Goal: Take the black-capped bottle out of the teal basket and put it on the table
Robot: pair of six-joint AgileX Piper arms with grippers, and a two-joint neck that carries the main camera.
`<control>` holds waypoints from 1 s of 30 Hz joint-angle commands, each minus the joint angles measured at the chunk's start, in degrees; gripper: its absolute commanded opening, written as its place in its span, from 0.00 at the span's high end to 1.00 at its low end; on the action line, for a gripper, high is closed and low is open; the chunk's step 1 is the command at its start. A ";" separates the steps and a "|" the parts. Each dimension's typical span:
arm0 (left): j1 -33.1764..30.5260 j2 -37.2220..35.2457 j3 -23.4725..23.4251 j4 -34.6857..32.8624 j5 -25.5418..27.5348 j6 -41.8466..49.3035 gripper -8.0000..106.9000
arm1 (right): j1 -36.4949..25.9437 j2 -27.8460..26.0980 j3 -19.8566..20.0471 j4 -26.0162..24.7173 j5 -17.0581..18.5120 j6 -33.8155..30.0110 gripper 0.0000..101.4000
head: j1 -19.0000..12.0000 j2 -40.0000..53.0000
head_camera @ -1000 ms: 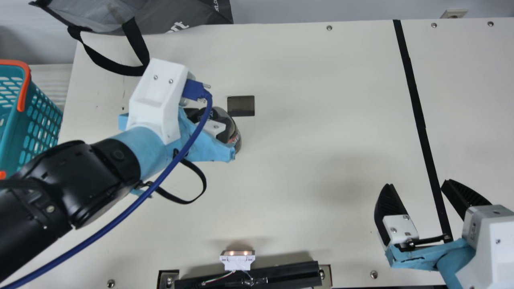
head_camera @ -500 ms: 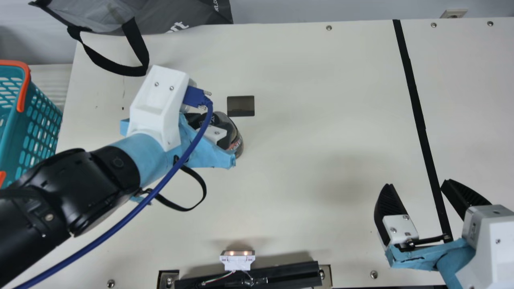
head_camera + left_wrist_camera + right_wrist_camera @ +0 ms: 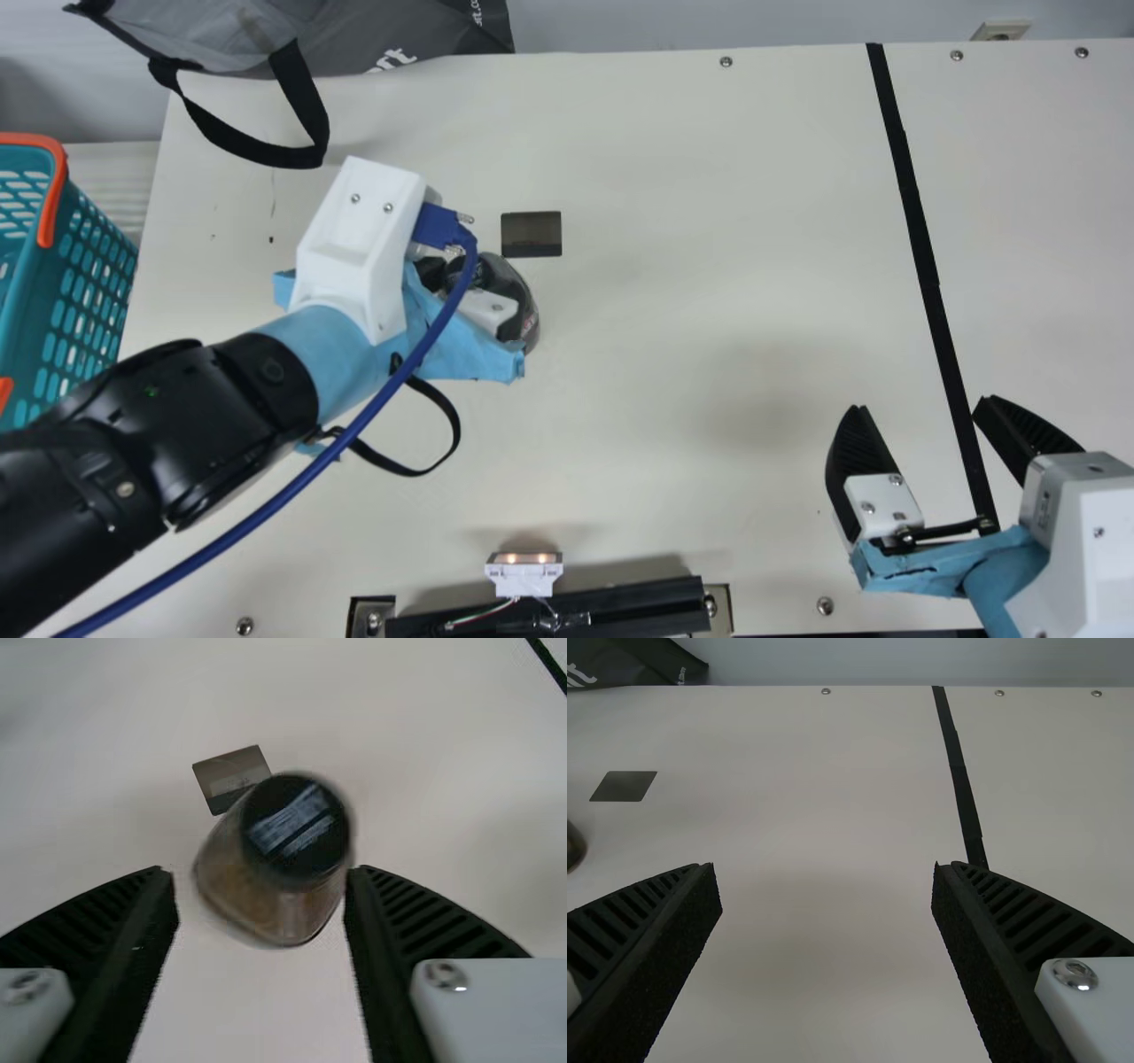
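My left gripper point(image 3: 487, 310) is over the left part of the cream bench point(image 3: 664, 221), with my arm slanting across from the main view's lower left corner. In the left wrist view my fingers point(image 3: 425, 926) stand well apart, the black-capped bottle point(image 3: 275, 890) showing between the tips. A pale strip parts it from one finger; the other meets its outline, and I cannot tell whether they touch, nor whether its base rests on the bench. I see it out of the teal basket point(image 3: 84, 292), which sits at the bench's left edge, its near corner overlapping that edge in the main view.

Just beside the bottle is the dark rectangle point(image 3: 532, 234). Beyond, on the far side, the grey bag point(image 3: 443, 27) lies along the edge, its black strap point(image 3: 299, 89) looping onto the bench. Nearer me, a lit white fixture point(image 3: 523, 576) and a black bar point(image 3: 620, 611) line the near edge.

My right gripper point(image 3: 919, 404) has its fingers spread wide with nothing between them, across the black stripe point(image 3: 921, 257). A broad stretch of bench gives room between my two grippers.
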 commanded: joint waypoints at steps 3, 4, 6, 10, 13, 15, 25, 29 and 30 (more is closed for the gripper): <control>-0.15 0.04 0.25 0.45 -0.15 -0.08 0.00 | 0.00 0.00 0.00 0.00 0.00 0.00 0.10 | -0.51 0.47; -0.15 0.03 0.30 0.57 -0.17 -0.09 0.00 | 0.00 0.00 0.00 0.00 0.00 0.00 0.10 | -0.51 0.47; -0.22 0.01 0.41 0.89 -0.21 -0.24 0.00 | 0.00 0.00 0.00 0.00 0.00 0.00 0.10 | -0.51 0.47; -0.35 -0.26 0.56 1.68 -0.18 -0.68 0.00 | 0.00 0.00 0.00 0.00 0.00 0.00 0.10 | -0.51 0.47; -0.43 -0.68 0.49 2.28 -0.01 -1.04 0.00 | 0.00 0.00 0.00 0.00 0.00 0.00 0.10 | -0.51 0.47; -0.42 -1.11 0.33 2.72 0.20 -1.23 0.00 | 0.00 0.00 0.00 0.00 0.06 0.00 0.10 | -0.51 0.47; -0.42 -4.27 -0.69 5.10 1.44 -2.33 0.00 | 0.00 0.00 0.00 0.00 0.07 0.00 0.10 | -0.51 0.47; -0.12 -6.08 -0.83 6.93 1.97 -3.08 0.00 | 0.00 0.00 0.00 0.00 0.07 0.00 0.10 | -0.51 0.47; 0.03 -6.59 -0.80 7.49 2.08 -3.33 0.00 | 0.00 0.00 0.00 0.00 0.07 0.00 0.10 | -0.51 0.47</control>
